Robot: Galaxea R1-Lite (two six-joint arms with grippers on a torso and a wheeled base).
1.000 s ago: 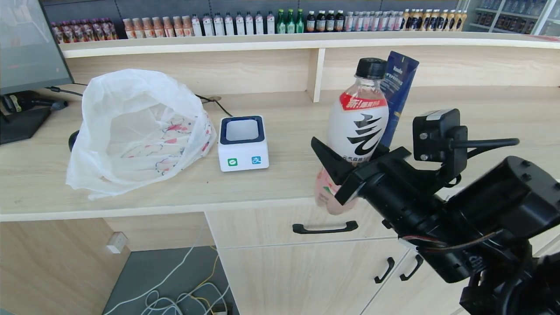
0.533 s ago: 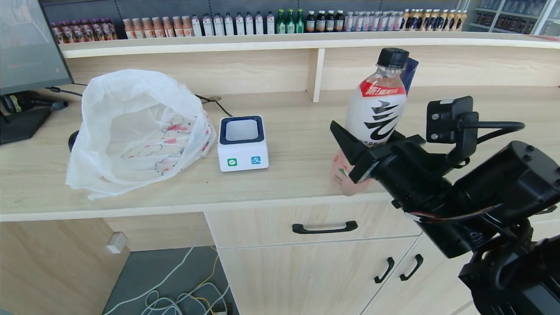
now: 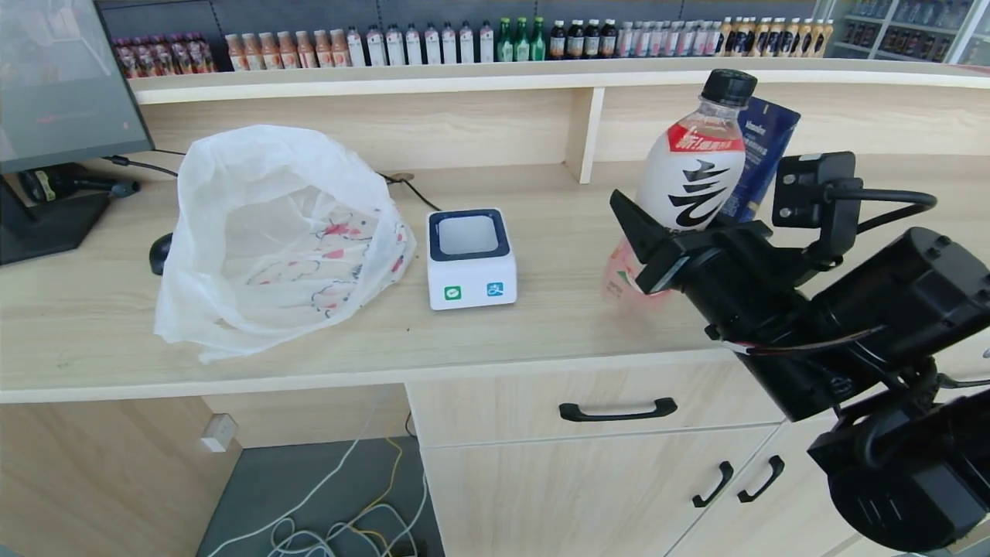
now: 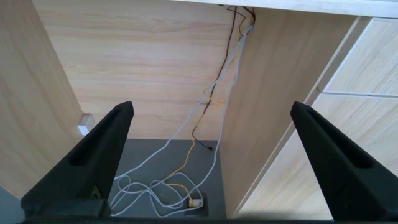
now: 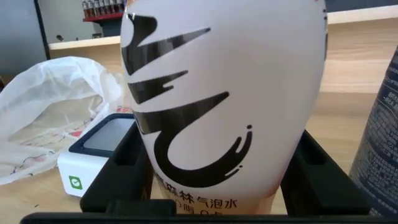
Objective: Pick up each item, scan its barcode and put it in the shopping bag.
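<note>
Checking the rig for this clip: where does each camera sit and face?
Head view: on the head, facing forward and down at counter, shopping bag, scanner; right gripper holds the bottle.
Left wrist view: wrist-mounted, facing cables under the counter; open left gripper frames them.
Right wrist view: wrist-mounted, facing the bottle close up.
Shared: head and right wrist views show bottle, scanner, shopping bag.

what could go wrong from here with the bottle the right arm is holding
1. The right gripper clamps the bottle low on its body, and it leans; the tall top could pivot or slip in a fast swing.
2. The blue pouch stands close behind the bottle; a turn could knock it over.
3. The shopping bag is limp and slumped; the bottle could catch its rim and drag it rather than drop in.
</note>
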